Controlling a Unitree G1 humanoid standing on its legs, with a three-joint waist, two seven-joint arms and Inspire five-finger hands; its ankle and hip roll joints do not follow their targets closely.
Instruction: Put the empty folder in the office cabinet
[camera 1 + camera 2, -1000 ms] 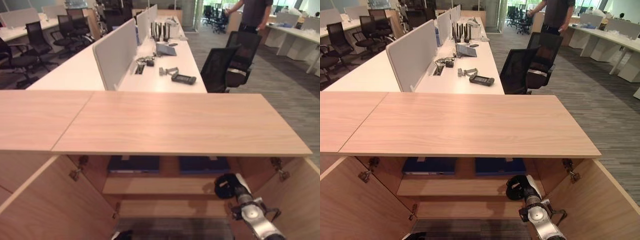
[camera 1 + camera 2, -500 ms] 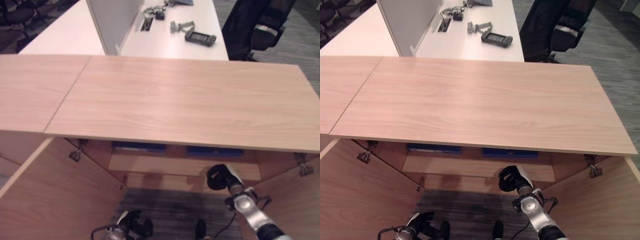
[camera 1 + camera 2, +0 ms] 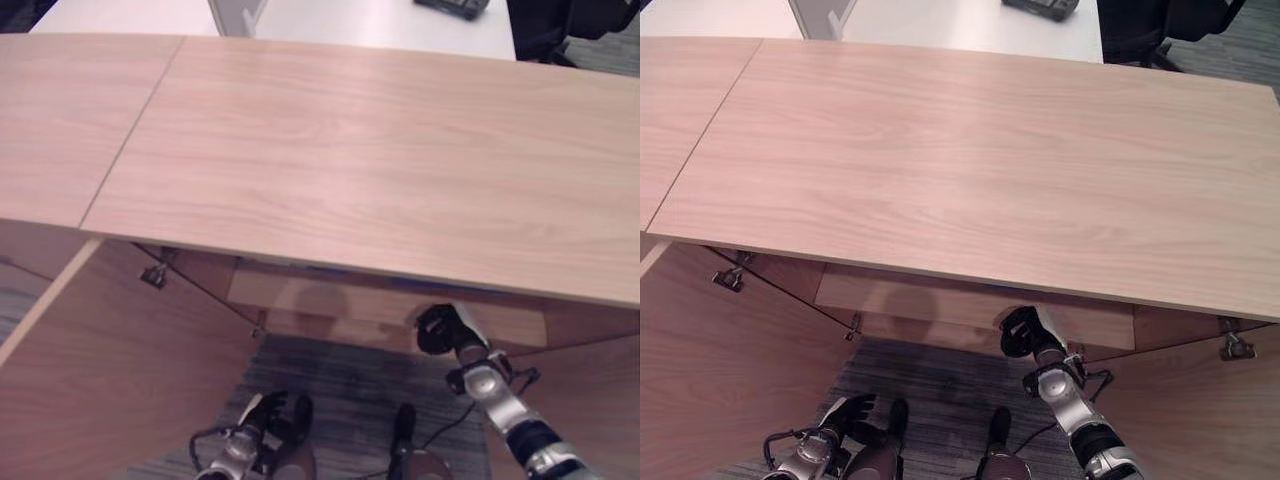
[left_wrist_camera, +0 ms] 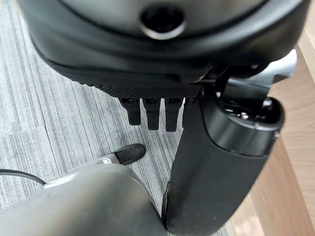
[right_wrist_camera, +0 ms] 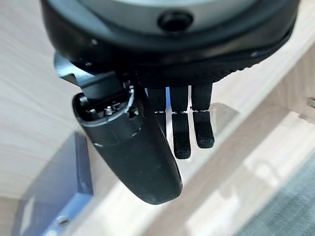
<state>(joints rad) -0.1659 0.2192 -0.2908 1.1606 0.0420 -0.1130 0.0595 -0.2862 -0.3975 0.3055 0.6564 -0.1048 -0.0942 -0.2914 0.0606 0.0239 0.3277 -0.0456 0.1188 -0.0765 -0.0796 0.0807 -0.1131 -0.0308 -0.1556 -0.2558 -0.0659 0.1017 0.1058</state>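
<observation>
The right hand (image 3: 1025,333) is held at the open light-wood office cabinet (image 3: 970,170), just before its shelf (image 3: 975,308), fingers (image 5: 203,129) curled and empty. A flat blue folder (image 5: 54,189) is seen lying on the shelf, near that hand. The left hand (image 3: 270,410) hangs low over the grey carpet (image 4: 59,118), fingers relaxed, nothing held.

A wooden cabinet (image 3: 380,150) filled the upper and middle frame, its broad light top bare, with a seam running down at the left. Both doors stood open at lower left and lower right. Under the top's front edge a shelf (image 3: 970,305) showed, and a blue folder (image 5: 59,196) lay flat on it. Grey striped carpet (image 3: 340,390) spread along the bottom centre.
</observation>
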